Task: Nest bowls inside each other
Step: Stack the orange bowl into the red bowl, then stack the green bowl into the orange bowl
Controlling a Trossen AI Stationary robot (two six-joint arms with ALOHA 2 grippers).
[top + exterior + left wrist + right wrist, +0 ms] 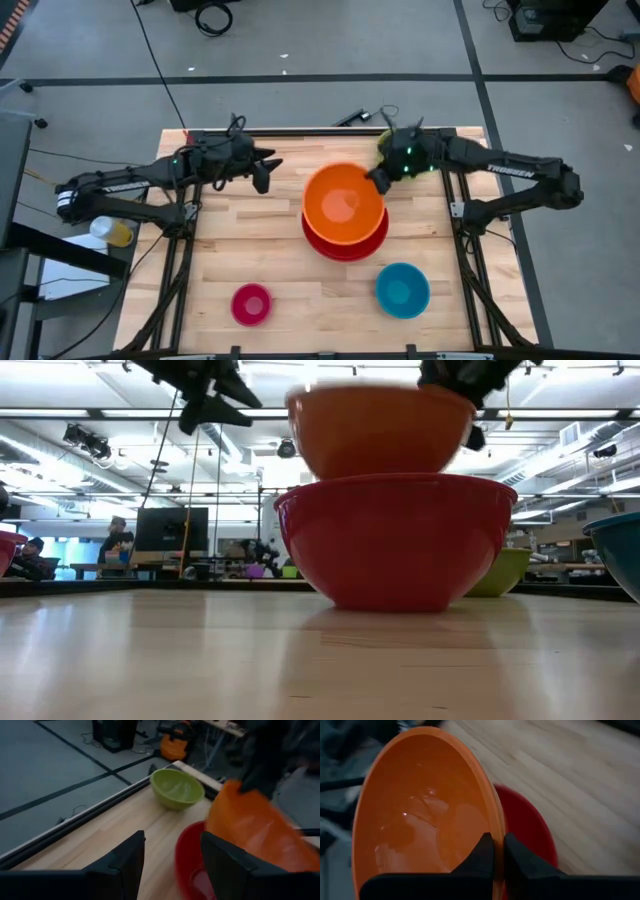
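Orange bowl held over the red bowl

On the pale wooden tabletop (230, 250) sits the large round red plastic bowl (395, 540); the round orange plastic bowl (343, 204) hangs just above it, rim pinched by the right tool (498, 851). A lime green bowl (177, 788) stands behind, blue bowl (402, 289) and small magenta bowl (251, 303) near the front. Left tool (264, 172) waits apart, empty.
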